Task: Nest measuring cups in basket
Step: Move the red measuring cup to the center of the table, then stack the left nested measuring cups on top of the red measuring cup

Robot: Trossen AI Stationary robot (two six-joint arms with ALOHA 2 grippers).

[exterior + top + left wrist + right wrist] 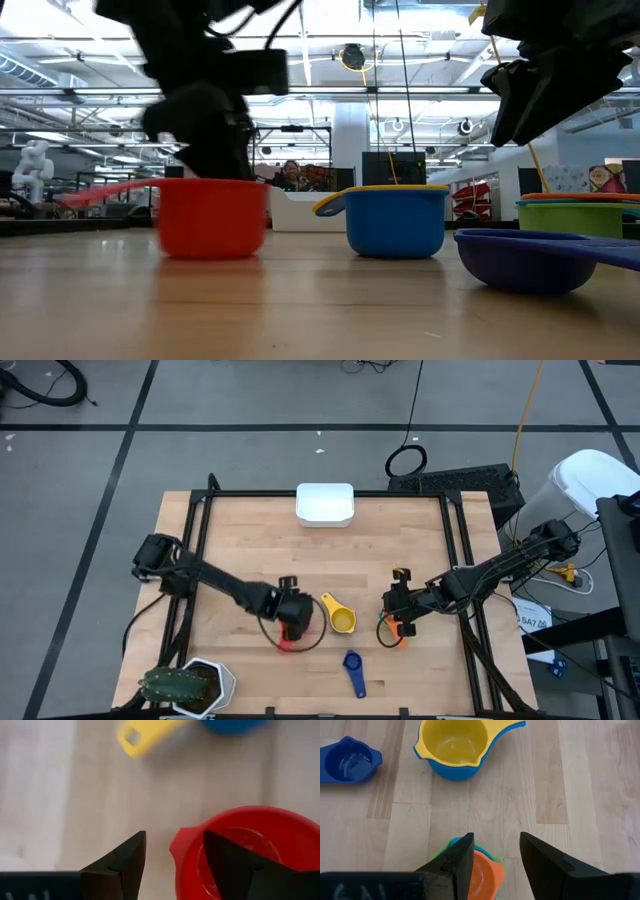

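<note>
The small round red plastic measuring cup [250, 850] sits on the wooden worktop [250, 540], its rim wall between the parted fingers of the left hand [175, 865], which has not closed on it. The right hand [495, 855] hovers open over the stacked orange-and-green cups [480, 870], gripping nothing, near the yellow-lined blue cup [452, 745] and the dark blue scoop [347, 760]. The shallow white rectangular plastic basket [325, 503] lies well apart at the far edge, so a thin-rim pinch could likely slip or tip the cup during the carry.
</note>
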